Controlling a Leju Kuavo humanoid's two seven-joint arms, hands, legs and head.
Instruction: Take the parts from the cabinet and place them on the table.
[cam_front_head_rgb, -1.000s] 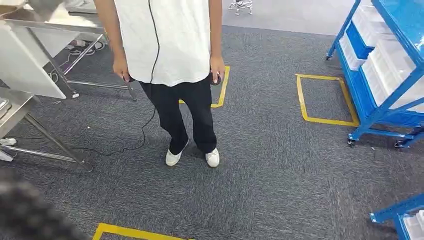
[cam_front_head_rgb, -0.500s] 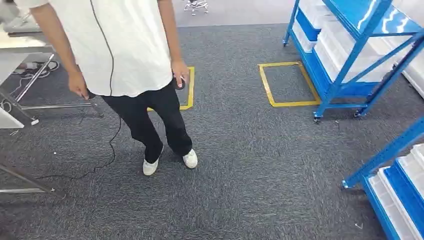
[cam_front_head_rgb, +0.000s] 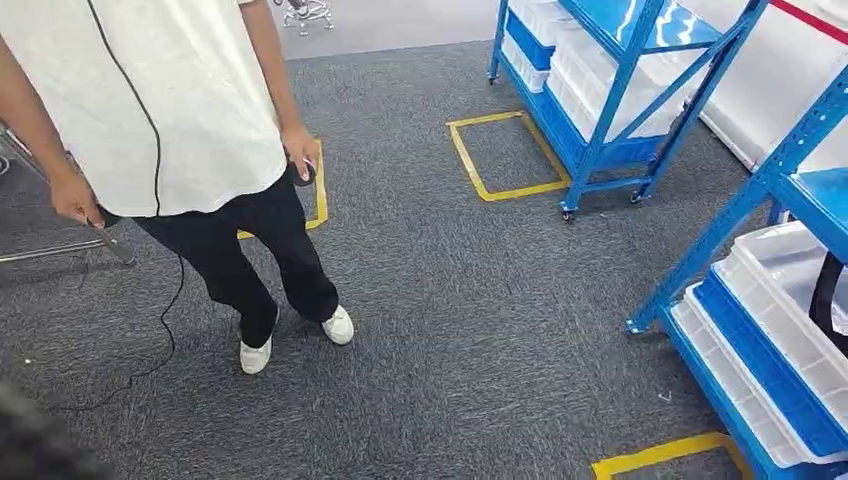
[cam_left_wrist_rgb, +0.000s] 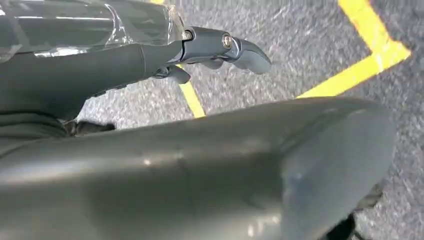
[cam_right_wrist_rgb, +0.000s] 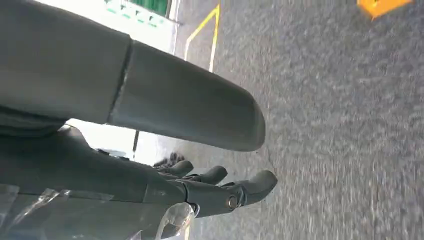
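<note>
A blue cabinet rack (cam_front_head_rgb: 700, 250) with white trays (cam_front_head_rgb: 790, 330) stands close at my right; a dark curved item (cam_front_head_rgb: 825, 295) lies in its upper tray. A second blue rack (cam_front_head_rgb: 610, 90) with white bins stands farther back. My left hand (cam_left_wrist_rgb: 175, 170) hangs over grey carpet with its fingers (cam_left_wrist_rgb: 235, 47) stretched out and nothing in it. My right hand (cam_right_wrist_rgb: 100, 170) also hangs over the carpet, fingers (cam_right_wrist_rgb: 225, 192) extended and apart from the thumb, holding nothing.
A person in a white shirt and black trousers (cam_front_head_rgb: 230, 250) stands at front left, holding small controllers with a cable trailing on the floor. Behind them a metal table leg (cam_front_head_rgb: 115, 248) shows. Yellow tape squares (cam_front_head_rgb: 500, 155) mark the carpet.
The whole view has swung to the right: the person and table slid left, and the near blue rack with white trays has come in at the right.
</note>
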